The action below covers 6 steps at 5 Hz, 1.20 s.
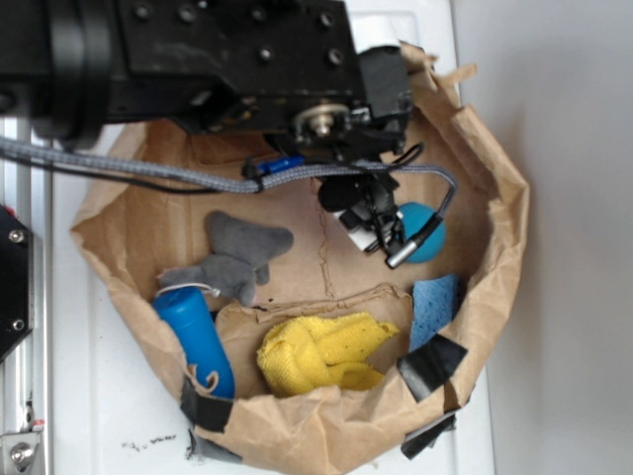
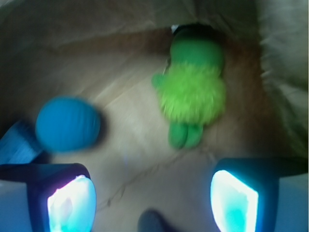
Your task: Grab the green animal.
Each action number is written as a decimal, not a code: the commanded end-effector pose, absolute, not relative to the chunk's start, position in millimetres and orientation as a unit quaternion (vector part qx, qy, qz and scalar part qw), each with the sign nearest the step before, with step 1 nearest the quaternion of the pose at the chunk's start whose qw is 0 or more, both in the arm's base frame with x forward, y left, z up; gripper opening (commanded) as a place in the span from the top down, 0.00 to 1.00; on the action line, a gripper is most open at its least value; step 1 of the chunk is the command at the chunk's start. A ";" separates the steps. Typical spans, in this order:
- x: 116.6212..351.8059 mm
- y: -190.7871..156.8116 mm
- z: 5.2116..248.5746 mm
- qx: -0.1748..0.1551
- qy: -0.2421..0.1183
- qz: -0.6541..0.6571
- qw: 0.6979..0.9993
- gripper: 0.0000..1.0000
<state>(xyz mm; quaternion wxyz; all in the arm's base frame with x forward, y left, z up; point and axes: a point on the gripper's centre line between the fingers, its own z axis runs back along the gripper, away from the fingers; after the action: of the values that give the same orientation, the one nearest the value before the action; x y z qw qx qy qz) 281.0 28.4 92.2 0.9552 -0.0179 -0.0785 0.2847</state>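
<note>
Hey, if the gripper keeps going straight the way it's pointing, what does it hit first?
Probably the bare paper floor. The gripper, jaws open, has the green animal ahead and right, the blue ball left. Depth is unclear.

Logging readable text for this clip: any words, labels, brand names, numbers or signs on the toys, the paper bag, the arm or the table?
None can be read in either view.
Green animal: plain plush, no tag showing.
Grey plush animal, blue cylinder, yellow cloth, blue ball: no print.
Paper bag: plain brown, black tape patches.
Small dark marks on the table: too small to read as text.
</note>
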 end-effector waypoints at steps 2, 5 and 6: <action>292.8 13.4 106.2 -0.047 -0.090 0.307 0.946 0.00; 307.1 13.1 90.9 -0.024 -0.093 0.318 0.943 0.00; 306.9 31.6 85.6 -0.012 -0.102 0.316 0.943 0.00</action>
<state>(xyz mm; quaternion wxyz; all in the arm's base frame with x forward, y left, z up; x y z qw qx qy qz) 303.9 16.6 76.3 0.9481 -0.0093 -0.0858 0.3061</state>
